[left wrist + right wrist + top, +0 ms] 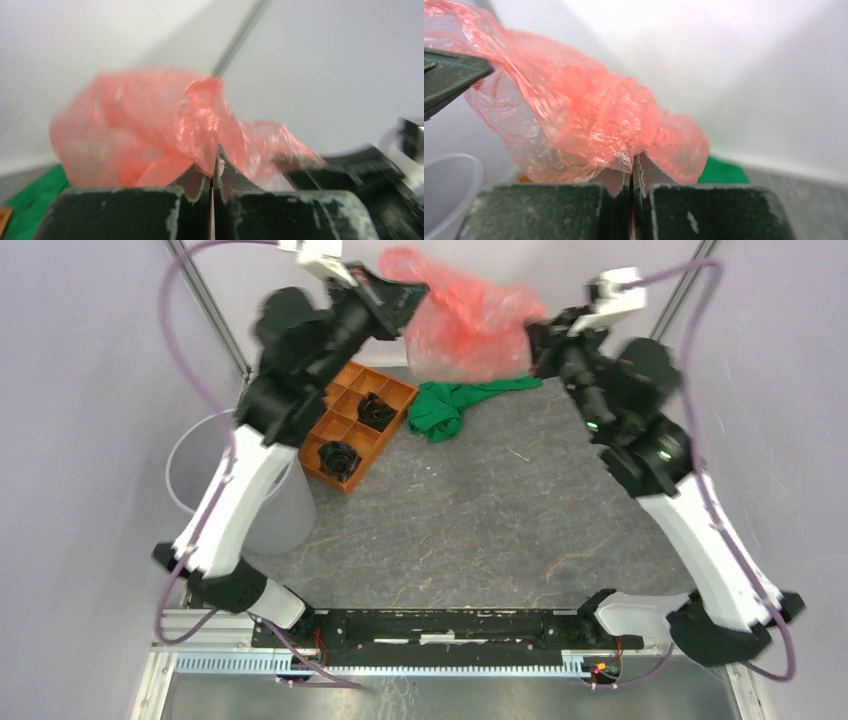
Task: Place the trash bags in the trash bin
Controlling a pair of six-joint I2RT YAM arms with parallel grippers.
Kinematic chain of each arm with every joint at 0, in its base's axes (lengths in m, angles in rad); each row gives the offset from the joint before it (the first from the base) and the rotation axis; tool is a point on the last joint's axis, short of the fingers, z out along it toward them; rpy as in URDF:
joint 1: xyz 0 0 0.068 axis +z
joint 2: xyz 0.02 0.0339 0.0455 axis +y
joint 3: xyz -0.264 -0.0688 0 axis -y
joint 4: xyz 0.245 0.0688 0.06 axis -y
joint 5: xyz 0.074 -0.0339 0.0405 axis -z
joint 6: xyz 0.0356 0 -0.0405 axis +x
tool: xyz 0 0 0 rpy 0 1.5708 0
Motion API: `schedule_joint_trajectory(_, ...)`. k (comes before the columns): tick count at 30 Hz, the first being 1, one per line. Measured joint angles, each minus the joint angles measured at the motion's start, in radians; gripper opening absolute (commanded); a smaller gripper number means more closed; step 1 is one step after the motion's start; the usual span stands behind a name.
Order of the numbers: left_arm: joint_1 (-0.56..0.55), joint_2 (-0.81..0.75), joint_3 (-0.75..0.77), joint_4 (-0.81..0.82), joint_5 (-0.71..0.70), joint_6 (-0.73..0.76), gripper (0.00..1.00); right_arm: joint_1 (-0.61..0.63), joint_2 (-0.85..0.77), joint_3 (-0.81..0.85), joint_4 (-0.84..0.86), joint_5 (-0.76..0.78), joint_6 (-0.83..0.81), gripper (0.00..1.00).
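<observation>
Top external, crinkly red bag (470, 330) (translucent), round bin (272, 520)

Both arms raised high; left tool (409, 302), right tool (535, 341) pinched closed, tips facing inward.

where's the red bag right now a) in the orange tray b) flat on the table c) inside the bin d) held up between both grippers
d, the red bag hangs in the air, pinched by the left gripper on one side and the right gripper on the other.
</observation>
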State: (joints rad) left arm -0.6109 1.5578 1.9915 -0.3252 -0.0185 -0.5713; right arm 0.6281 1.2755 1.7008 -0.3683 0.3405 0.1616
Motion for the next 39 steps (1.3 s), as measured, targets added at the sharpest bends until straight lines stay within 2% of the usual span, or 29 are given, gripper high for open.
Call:
schedule_joint_trajectory(1,-0.007,-0.032,0.047,0.019,0.041,0.018,0.02,0.000,-0.030,0.021,0.047,-0.040,-0.014,0.01)
schedule_joint_trajectory(3,-0.025,-0.172,-0.007,0.087,0.104,0.042,0.02,0.000,-0.156,-0.032,0.154,-0.132,-0.040,0.01)
schedule_joint_trajectory(5,-0.037,-0.304,-0.155,0.144,0.118,0.052,0.02,0.001,-0.280,-0.145,0.240,-0.182,-0.055,0.01)
schedule_joint_trajectory(8,-0.036,-0.497,-0.460,0.237,0.066,0.053,0.02,0.001,-0.475,-0.438,0.421,-0.201,-0.074,0.00)
schedule_joint_trajectory(10,-0.035,-0.517,-0.649,0.271,0.019,0.052,0.02,0.001,-0.506,-0.640,0.478,-0.174,-0.076,0.01)
schedule_joint_trajectory(13,-0.034,-0.432,-0.972,0.259,-0.016,0.027,0.02,0.000,-0.401,-0.906,0.452,-0.172,-0.059,0.00)
schedule_joint_trajectory(15,-0.034,-0.336,-1.153,0.184,-0.014,0.013,0.02,0.000,-0.304,-1.081,0.371,-0.198,-0.037,0.00)
schedule_joint_trajectory(17,-0.034,-0.319,-1.255,0.047,-0.011,0.007,0.02,0.000,-0.306,-1.207,0.206,-0.232,-0.016,0.00)
schedule_joint_trajectory(19,-0.035,-0.349,-1.227,-0.051,-0.005,0.007,0.02,0.000,-0.352,-1.201,0.110,-0.247,-0.007,0.00)
schedule_joint_trajectory(20,-0.035,-0.363,-1.162,-0.085,0.000,0.009,0.02,0.000,-0.375,-1.149,0.071,-0.253,-0.007,0.01)
schedule_joint_trajectory(23,-0.035,-0.374,-0.853,-0.101,0.024,0.030,0.02,0.000,-0.367,-0.824,0.023,-0.254,-0.024,0.01)
schedule_joint_trajectory(25,-0.035,-0.395,-0.645,-0.028,0.044,0.038,0.02,0.000,-0.351,-0.589,0.087,-0.249,-0.037,0.00)
schedule_joint_trajectory(27,-0.035,-0.449,-0.566,0.036,0.050,0.048,0.02,0.000,-0.372,-0.484,0.188,-0.243,-0.047,0.00)
schedule_joint_trajectory(28,-0.035,-0.489,-0.559,0.065,0.049,0.051,0.02,0.001,-0.399,-0.481,0.232,-0.237,-0.049,0.01)
schedule_joint_trajectory(31,-0.035,-0.603,-0.650,0.109,0.018,0.053,0.02,0.001,-0.468,-0.592,0.322,-0.220,-0.050,0.00)
schedule_joint_trajectory(33,-0.035,-0.644,-0.771,0.109,-0.017,0.053,0.02,0.001,-0.465,-0.768,0.351,-0.207,-0.042,0.00)
schedule_joint_trajectory(37,-0.035,-0.660,-1.064,-0.050,-0.075,0.066,0.02,0.001,-0.420,-1.081,0.245,-0.196,-0.013,0.01)
schedule_joint_trajectory(39,-0.035,-0.690,-1.135,-0.178,-0.096,0.078,0.02,0.002,-0.476,-1.204,0.132,-0.197,0.000,0.01)
